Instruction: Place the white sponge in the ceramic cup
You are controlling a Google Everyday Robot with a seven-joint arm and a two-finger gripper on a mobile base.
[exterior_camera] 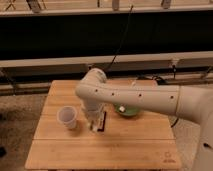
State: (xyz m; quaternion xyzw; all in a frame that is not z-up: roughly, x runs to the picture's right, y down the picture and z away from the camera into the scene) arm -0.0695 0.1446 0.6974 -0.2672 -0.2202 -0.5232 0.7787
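The ceramic cup (67,118) stands upright on the left part of the wooden table (60,150). My gripper (93,125) points down just right of the cup and hangs well above the table. It is shut on a small pale block, the white sponge (93,128), which shows at its lower end. The sponge is off to the cup's side, not over its rim.
A dark rectangular block (103,122) lies just right of the gripper. A green bowl (126,110) sits further right, partly hidden by my arm (135,97). Cables lie on the floor behind the table at the right.
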